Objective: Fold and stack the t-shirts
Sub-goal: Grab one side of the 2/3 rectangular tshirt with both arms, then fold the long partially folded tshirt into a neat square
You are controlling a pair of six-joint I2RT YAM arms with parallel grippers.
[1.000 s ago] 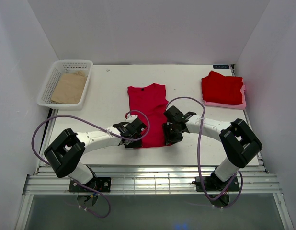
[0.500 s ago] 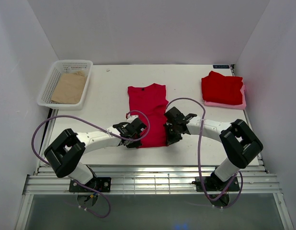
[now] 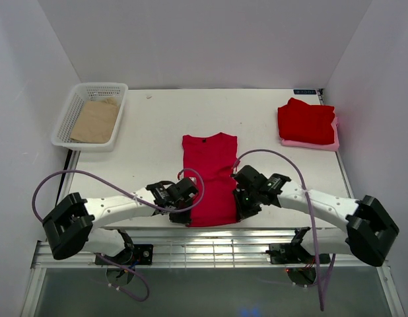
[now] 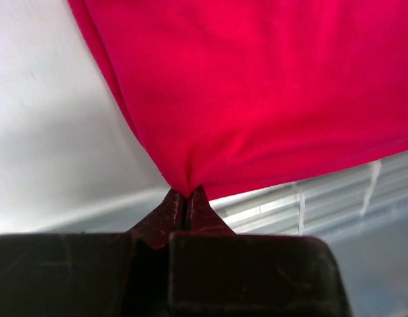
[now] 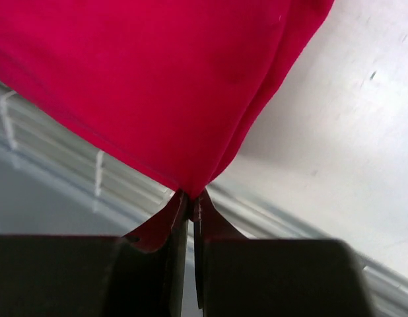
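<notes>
While the overhead camera looks down on the table (image 3: pixel 151 132), one red t-shirt (image 3: pixel 209 175) lies flat in the middle with its collar toward the far side. Its two near hem corners are pinched by the left gripper (image 3: pixel 180 215) and the right gripper (image 3: pixel 243 211); folded red t-shirts (image 3: pixel 306 119) sit on a pale pink piece (image 3: pixel 311 143) at the far right, and a tan sheet (image 3: pixel 95 121) lies in the white basket (image 3: pixel 63 124) at the far left. From the left wrist, the jaws are closed tight on a gathered corner of red cloth, and from the right wrist they likewise clamp the other corner, the cloth fanning away from the tips.
</notes>
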